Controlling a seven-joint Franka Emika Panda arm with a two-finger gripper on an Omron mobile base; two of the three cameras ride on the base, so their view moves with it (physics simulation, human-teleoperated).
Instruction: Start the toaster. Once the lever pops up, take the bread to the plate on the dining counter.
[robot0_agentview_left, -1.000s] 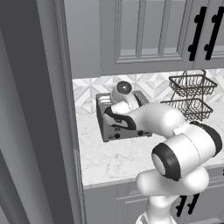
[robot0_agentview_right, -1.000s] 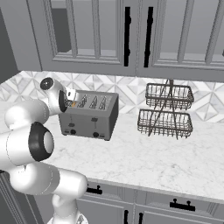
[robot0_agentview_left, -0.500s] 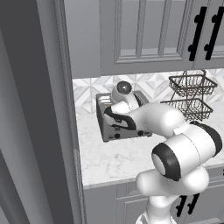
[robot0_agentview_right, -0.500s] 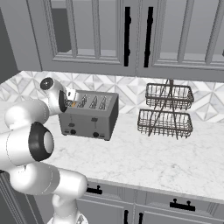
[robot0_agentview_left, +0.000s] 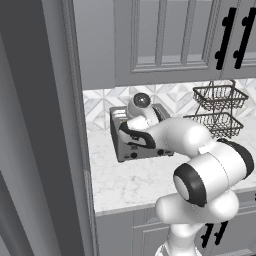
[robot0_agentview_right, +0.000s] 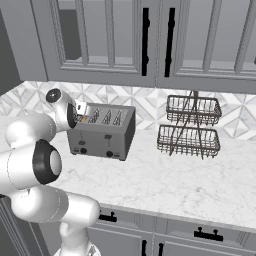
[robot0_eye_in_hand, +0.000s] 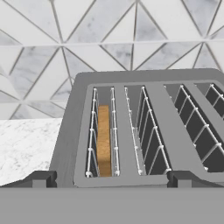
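Observation:
The grey four-slot toaster (robot0_eye_in_hand: 131, 109) stands on the marble counter against the tiled wall, also seen as the toaster (robot0_agentview_right: 102, 132) and the toaster (robot0_agentview_left: 145, 147) half behind my arm. A tan bread (robot0_eye_in_hand: 103, 140) slice sits sunk in its leftmost slot. My gripper (robot0_eye_in_hand: 111, 180) hovers just above the toaster's left end, open, with one fingertip on each side of the two left slots and nothing between them. The plate and the dining counter are out of view.
A two-tier black wire basket (robot0_agentview_right: 190, 125) stands on the counter right of the toaster. Grey upper cabinets (robot0_agentview_right: 150, 40) with black handles hang above. A tall dark panel (robot0_agentview_left: 40, 125) walls off the left side. Bare marble counter (robot0_agentview_right: 165, 180) lies in front.

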